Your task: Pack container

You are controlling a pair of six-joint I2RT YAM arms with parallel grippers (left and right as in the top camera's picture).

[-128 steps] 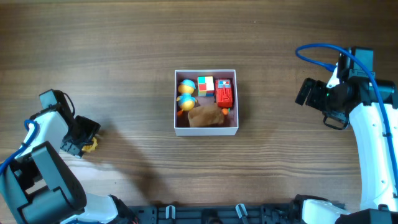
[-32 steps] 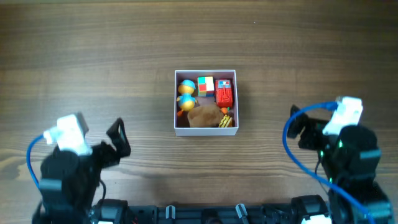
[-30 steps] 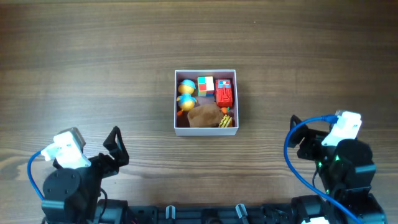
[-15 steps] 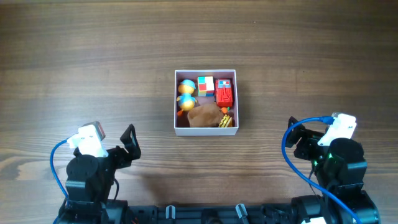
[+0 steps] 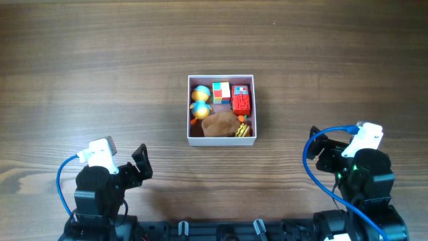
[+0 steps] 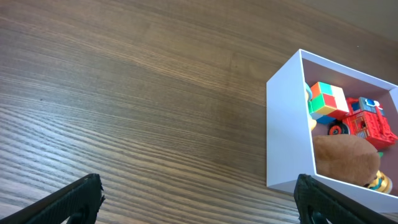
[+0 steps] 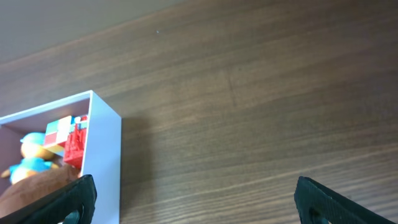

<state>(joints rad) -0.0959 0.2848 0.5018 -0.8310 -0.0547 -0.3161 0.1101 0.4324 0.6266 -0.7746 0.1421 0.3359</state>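
Observation:
The container [image 5: 222, 141] is a white square box in the middle of the table. It holds a blue and orange duck toy [image 5: 199, 100], a colour cube [image 5: 221, 92], a red toy [image 5: 241, 100] and a brown lump [image 5: 221, 124]. It also shows in the left wrist view [image 6: 283, 134] and the right wrist view [image 7: 106, 149]. My left gripper [image 6: 198, 200] is open and empty, raised at the front left [image 5: 138, 166]. My right gripper [image 7: 194, 200] is open and empty, at the front right [image 5: 322, 151].
The wooden table [image 5: 100, 73] carries nothing else in view. Both arms sit folded near the front edge, well apart from the box.
Both arms have drawn back from the table's sides to the front edge. The left arm shifted a little to the right in the last half second. The box has not moved.

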